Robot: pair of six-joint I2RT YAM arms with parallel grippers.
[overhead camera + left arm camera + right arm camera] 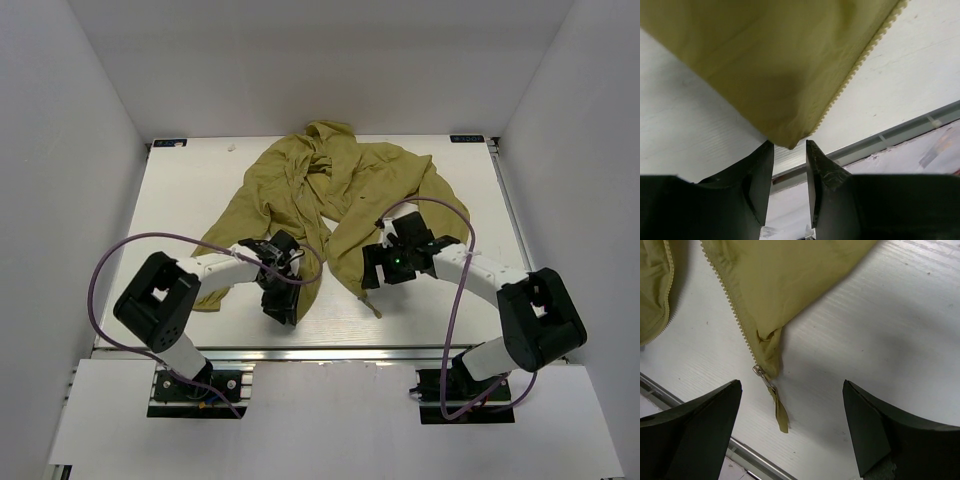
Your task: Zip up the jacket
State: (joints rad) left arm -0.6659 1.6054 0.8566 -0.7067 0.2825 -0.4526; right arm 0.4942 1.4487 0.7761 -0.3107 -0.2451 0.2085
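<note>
Left claw (790, 150): narrowly apart, nothing clamped; jacket (765, 65) corner at the mouth, teeth (855, 75) along its edge.
Right claw (791, 390): wide apart, above the slider (760, 372) at a zipper edge's end.
Jacket: crumpled, unzipped, on the table (340, 320), front edges toward both claws.

In the overhead view the left arm (160, 300) rises from its base at the lower left, folds at the elbow and reaches right toward the frame's centre. There the left gripper (283, 312) points toward the bottom edge, and its wrist view shows the fingers (760, 175) standing close together with a narrow gap between the tips. The right arm (535, 320) mirrors it from the lower right, forearm stretched left, and the right gripper (384, 275) sits just right of centre, its fingers (700, 425) spread wide, one in each lower corner of its wrist view.
</note>
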